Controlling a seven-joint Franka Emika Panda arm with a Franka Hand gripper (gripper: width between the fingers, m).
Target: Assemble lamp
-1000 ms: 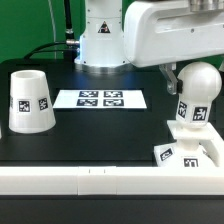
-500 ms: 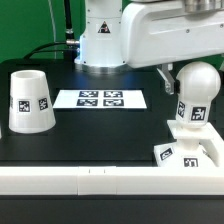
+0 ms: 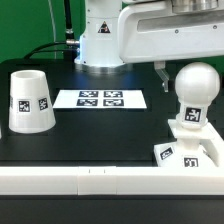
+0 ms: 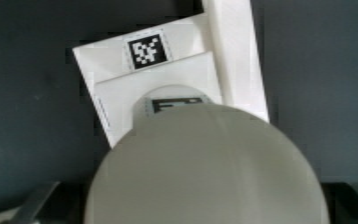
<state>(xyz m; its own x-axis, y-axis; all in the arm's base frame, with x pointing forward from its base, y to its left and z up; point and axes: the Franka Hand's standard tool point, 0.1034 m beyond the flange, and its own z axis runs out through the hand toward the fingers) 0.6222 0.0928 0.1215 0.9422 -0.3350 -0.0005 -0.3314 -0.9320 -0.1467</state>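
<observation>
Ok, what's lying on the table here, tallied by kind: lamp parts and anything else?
Shade: 1
Bulb: 1
Base: 1
Marker board: 1
Total: 4

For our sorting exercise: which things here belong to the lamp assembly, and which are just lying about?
Job: large tapered white plastic shade; round-headed white plastic bulb; small square stepped white base.
Lying about: thin flat white marker board.

Exterior view low, facing arm (image 3: 165, 35), wrist view close above shared bulb (image 4: 202, 165)
</observation>
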